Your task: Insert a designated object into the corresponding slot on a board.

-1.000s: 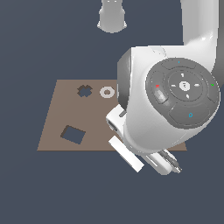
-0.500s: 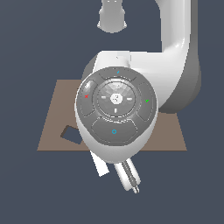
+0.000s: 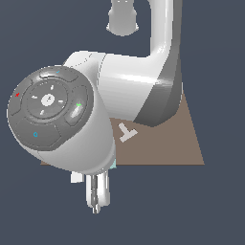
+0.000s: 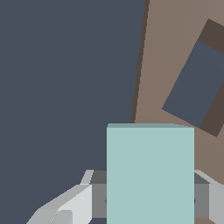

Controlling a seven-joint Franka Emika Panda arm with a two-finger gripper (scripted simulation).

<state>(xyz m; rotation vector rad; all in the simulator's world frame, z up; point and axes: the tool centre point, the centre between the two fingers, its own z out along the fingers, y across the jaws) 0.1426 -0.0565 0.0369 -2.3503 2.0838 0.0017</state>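
In the wrist view the light teal block [image 4: 150, 175] sits between my gripper's [image 4: 150, 202] fingers [image 4: 98, 197], and the gripper is shut on it. The block hangs over the edge of the brown board [image 4: 162, 52]. The dark navy rectangular slot [image 4: 197, 83] lies a short way beyond the block and is turned at an angle to it. In the exterior view the arm's wrist hides the block almost fully and the slot completely. Only the fingers [image 3: 97, 196] show below the wrist, off the board's [image 3: 172, 148] near edge.
A grey T-shaped piece [image 3: 127, 132] lies on the board beside the arm. The arm's big wrist housing [image 3: 52, 115] covers the board's part on the exterior view's left. Dark floor surrounds the board.
The wrist has swung toward the exterior view's left and nearer the camera, now covering the slot and the cut-outs seen before. The T-shaped piece has come into sight.
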